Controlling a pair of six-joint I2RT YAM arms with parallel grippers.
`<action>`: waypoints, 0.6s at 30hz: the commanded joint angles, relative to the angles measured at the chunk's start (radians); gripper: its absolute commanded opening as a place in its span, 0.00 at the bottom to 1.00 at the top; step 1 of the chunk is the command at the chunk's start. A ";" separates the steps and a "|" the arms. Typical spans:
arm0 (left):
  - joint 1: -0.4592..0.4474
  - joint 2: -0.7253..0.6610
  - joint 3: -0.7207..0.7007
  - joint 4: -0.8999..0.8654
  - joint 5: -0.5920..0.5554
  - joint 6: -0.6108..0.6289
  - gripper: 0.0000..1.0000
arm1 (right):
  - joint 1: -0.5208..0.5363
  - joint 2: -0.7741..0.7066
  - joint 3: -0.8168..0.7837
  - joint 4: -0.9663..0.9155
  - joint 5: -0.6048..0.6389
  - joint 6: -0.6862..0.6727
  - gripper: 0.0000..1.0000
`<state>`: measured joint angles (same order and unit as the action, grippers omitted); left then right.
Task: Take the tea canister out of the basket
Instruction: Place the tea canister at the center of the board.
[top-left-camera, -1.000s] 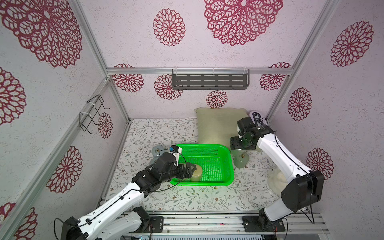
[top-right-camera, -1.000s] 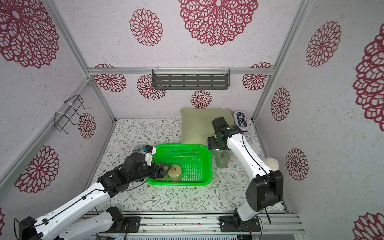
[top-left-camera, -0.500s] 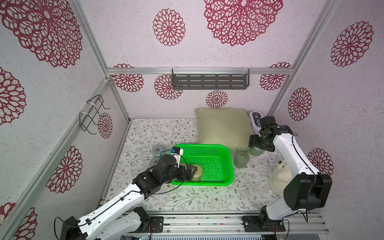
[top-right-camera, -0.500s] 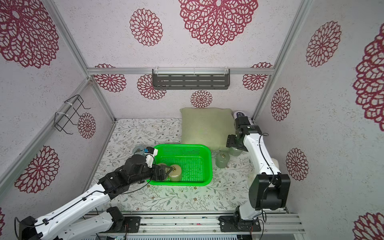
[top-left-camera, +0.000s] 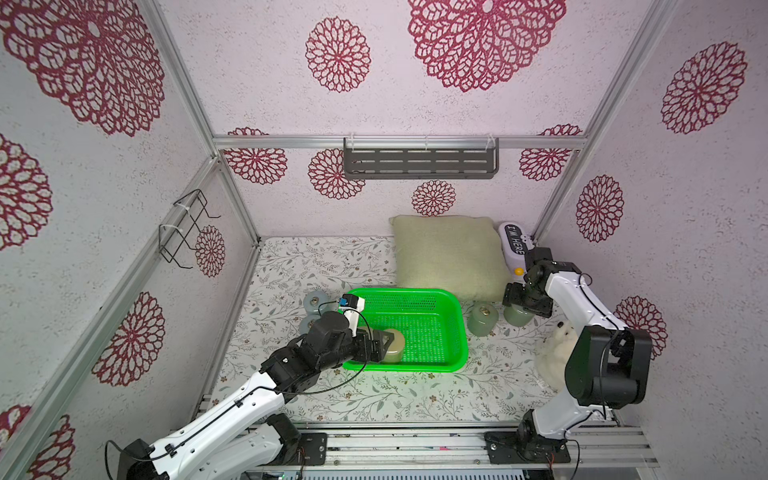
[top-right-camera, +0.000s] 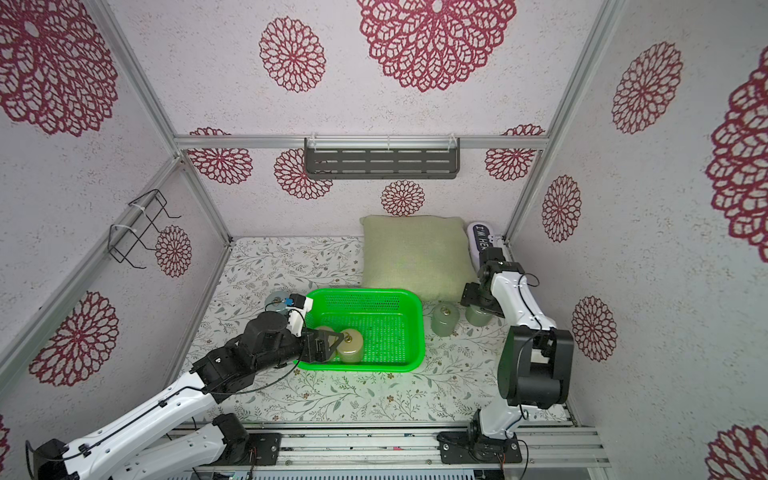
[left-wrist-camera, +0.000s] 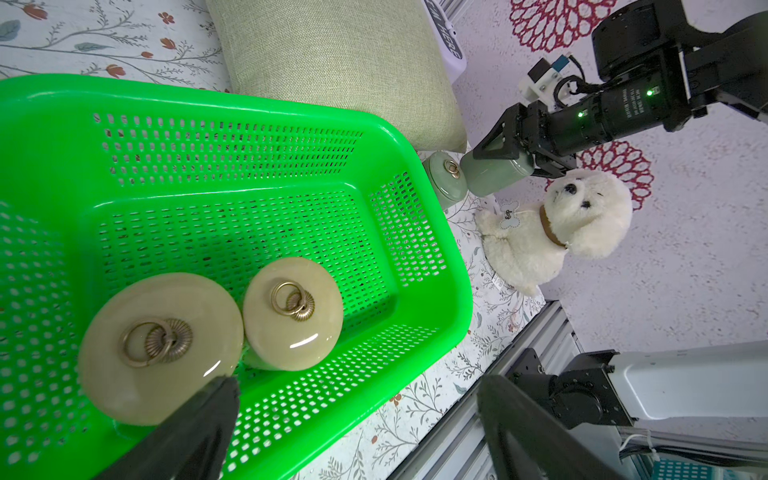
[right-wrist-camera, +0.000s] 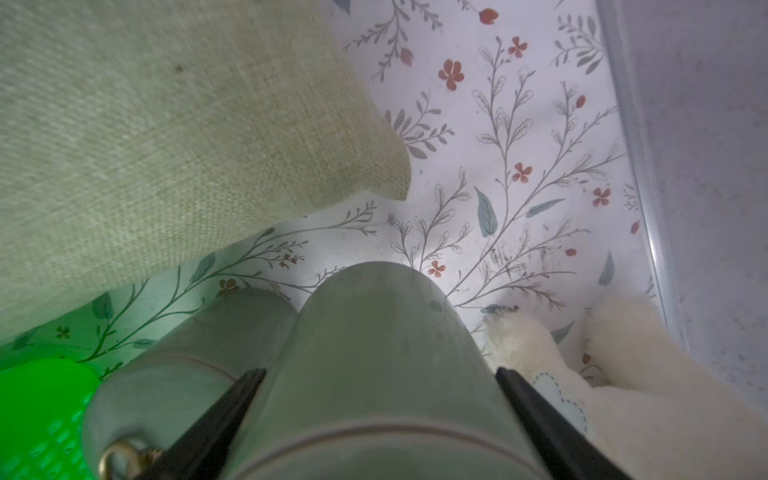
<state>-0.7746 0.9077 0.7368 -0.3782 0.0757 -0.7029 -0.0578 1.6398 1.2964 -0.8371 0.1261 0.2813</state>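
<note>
Jaws wide, left gripper (left-wrist-camera: 355, 384) sits by tan canisters (left-wrist-camera: 293, 311) in basket (left-wrist-camera: 249, 110); right gripper (right-wrist-camera: 378, 372) clamps green canister (right-wrist-camera: 374, 316) outside it, beside pillow (right-wrist-camera: 166, 124).

This is a robotics lab test cell dressed up as a corner of a home, not a real room. The walls (top-left-camera: 257, 75) are flat panels papered with red flower medallions and held in bare aluminium framing (top-left-camera: 291, 142). The worktop (top-left-camera: 291, 266) wears a printed sheet of leaves and small blossoms. Homely props sit about: a sage cushion (top-left-camera: 446, 257), a white plush dog (left-wrist-camera: 552, 224) and a bright green plastic basket (top-left-camera: 457, 328). A grey slotted shelf (top-left-camera: 419, 163) is strapped to the back bar and a black wire rack (top-left-camera: 185, 228) to the side bar. The left arm (top-left-camera: 232, 419) and right arm (top-left-camera: 582, 299), white and black with loose cables, are bolted to metal rails (top-left-camera: 415, 444) along the front edge.
</note>
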 joint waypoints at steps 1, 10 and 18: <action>-0.013 -0.013 -0.008 0.022 -0.015 0.016 0.97 | -0.022 -0.004 -0.009 0.081 -0.005 0.017 0.64; -0.015 0.000 -0.001 0.019 -0.017 0.016 0.97 | -0.038 0.041 -0.062 0.134 -0.045 0.020 0.64; -0.015 -0.004 -0.004 0.019 -0.019 0.019 0.98 | -0.038 0.074 -0.068 0.133 -0.058 0.026 0.64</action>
<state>-0.7765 0.9092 0.7368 -0.3782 0.0654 -0.7025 -0.0914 1.7226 1.2148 -0.7208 0.0765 0.2893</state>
